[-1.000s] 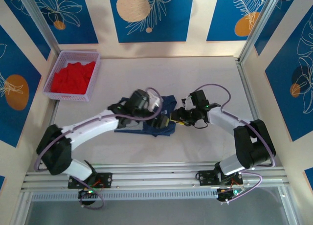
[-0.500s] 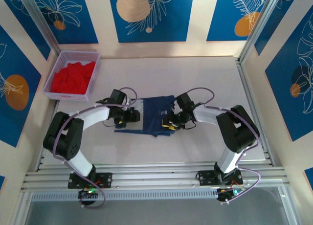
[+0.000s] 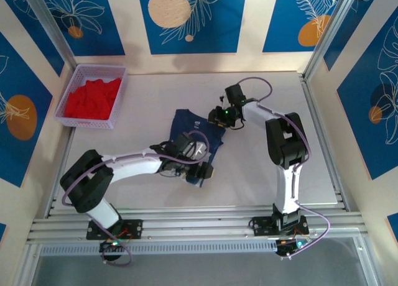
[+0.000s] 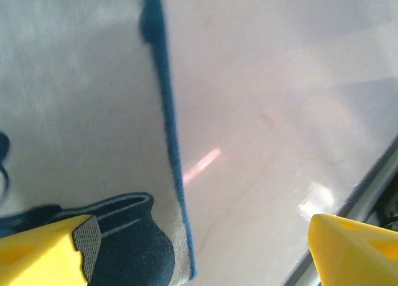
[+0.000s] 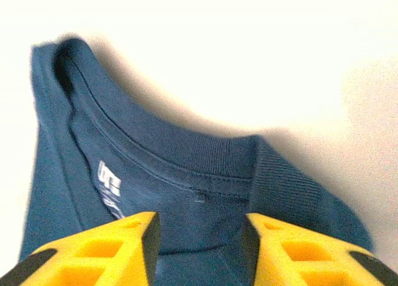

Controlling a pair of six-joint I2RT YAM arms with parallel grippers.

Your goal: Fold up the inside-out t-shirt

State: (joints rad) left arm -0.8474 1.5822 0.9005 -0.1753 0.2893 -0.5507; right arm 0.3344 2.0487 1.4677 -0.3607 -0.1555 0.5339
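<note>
Shirt, overhead: inside-out t-shirt (image 3: 198,132), navy, lies as a compact, partly folded bundle at table centre, collar end toward 12 o'clock.
Right gripper, overhead: right gripper (image 3: 216,117) sits at the bundle's 1 o'clock corner, by the collar; likely there to pin or square that end.
Left gripper, overhead: left gripper (image 3: 204,172) is low at the bundle's 6 o'clock edge; likely placed to work the hem end.
Table: table (image 3: 267,168) is pale and smooth; cloth should slide readily on it.
Basket: lilac basket (image 3: 99,67) at the 10 o'clock corner holds a red garment (image 3: 92,98), well apart from the work.
Room: blue leaf-print wall panels (image 3: 186,18) on three sides; metal rail (image 3: 199,227) along 6 o'clock.
Left wrist: fingers (image 4: 43,252) spread wide, nothing gripped. A dark print on the pale cloth sits by the 7 o'clock finger, a blue cloth edge runs toward 12, and there is bare table between.
Right wrist: fingers (image 5: 292,255) partway apart over the ribbed collar (image 5: 186,155), no cloth visibly pinched. Pale label (image 5: 109,181) at 9 o'clock.
</note>
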